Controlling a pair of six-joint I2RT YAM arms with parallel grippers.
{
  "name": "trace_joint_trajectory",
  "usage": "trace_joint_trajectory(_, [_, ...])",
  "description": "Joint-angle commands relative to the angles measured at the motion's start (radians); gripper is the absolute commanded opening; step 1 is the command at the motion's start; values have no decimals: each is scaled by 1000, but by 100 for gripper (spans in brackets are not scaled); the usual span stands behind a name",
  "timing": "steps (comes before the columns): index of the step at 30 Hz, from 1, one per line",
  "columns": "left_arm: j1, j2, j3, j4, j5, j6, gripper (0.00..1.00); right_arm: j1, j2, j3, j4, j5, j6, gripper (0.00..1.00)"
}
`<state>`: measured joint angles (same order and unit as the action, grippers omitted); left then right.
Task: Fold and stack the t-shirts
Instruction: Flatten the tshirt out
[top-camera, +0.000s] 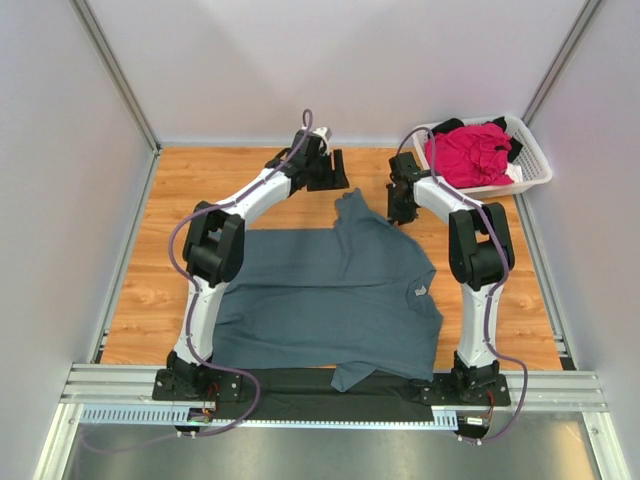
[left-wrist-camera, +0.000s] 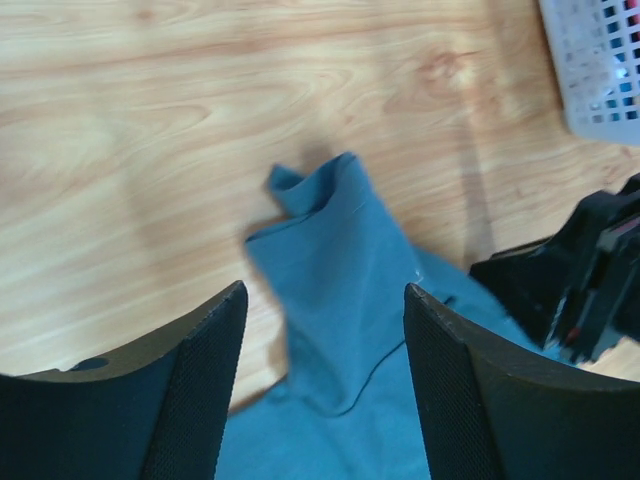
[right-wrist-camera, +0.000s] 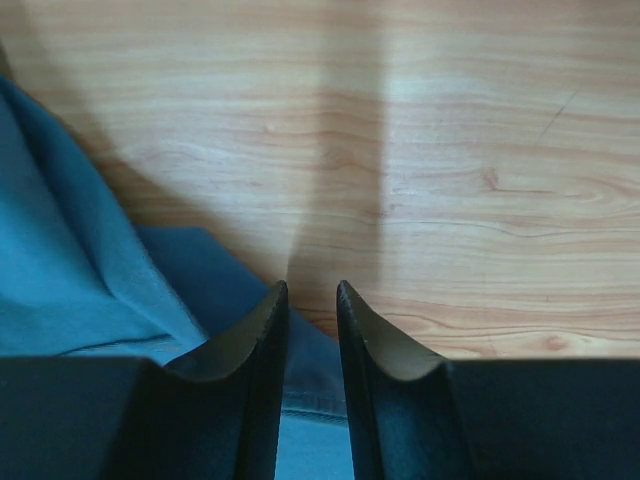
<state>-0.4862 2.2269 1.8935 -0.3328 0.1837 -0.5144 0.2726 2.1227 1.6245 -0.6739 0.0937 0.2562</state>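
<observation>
Label (top-camera: 421, 290) on blue-grey t-shirt (top-camera: 330, 300), writing too small to read

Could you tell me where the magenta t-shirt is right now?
In the top view, the magenta t-shirt lies crumpled in the white basket at the far right corner, with black cloth beside it.

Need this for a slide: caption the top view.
Grey shirt spread on the wooden table; pink shirt heaped in the white basket.

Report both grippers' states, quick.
Left gripper: open, holding nothing, over the blue-grey shirt.
Right gripper: nearly closed at the shirt's edge; a grip on cloth cannot be told.
</observation>
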Motion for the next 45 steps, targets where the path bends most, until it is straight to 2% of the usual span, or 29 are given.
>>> trace_joint_trajectory(1, [-22,58,107,55,39,-47,72,2,-78,-40,80,-72,-5,29])
trace_joint_trajectory(9, [-69,148,187,31,26,-39,73,-13,-98,-26,70,-55,-8,33])
trace_joint_trajectory(15, [-94,183,196,17,-33,-19,73,-24,-113,-8,86,-175,-18,34])
trace_joint_trajectory(18, [-92,204,211,6,-59,-27,69,-23,-93,-3,93,-202,-15,34])
trace_joint_trajectory(20, [-94,211,217,6,-61,-32,63,-23,-79,-2,82,-227,-14,33])
trace_joint_trajectory(23, [-94,217,230,15,-59,-39,47,-21,-79,-14,88,-230,-17,33])
trace_joint_trajectory(26, [-92,218,240,6,-64,-39,21,-21,-83,-12,91,-235,-26,33])
trace_joint_trajectory(27, [-92,214,245,2,-67,-36,6,-21,-84,-9,92,-233,-28,33])
trace_joint_trajectory(28, [-92,211,249,-12,-78,-33,0,-19,-84,-5,96,-233,-31,33])
trace_joint_trajectory(35, [-88,160,256,-31,-70,-4,0,-21,-81,40,96,-230,-29,34])
trace_joint_trajectory(41, [-86,102,210,-11,-3,17,0,-21,-73,51,128,-287,17,34])
trace_joint_trajectory(45, [-86,80,184,-15,-7,27,0,-13,-27,58,142,-319,31,34])
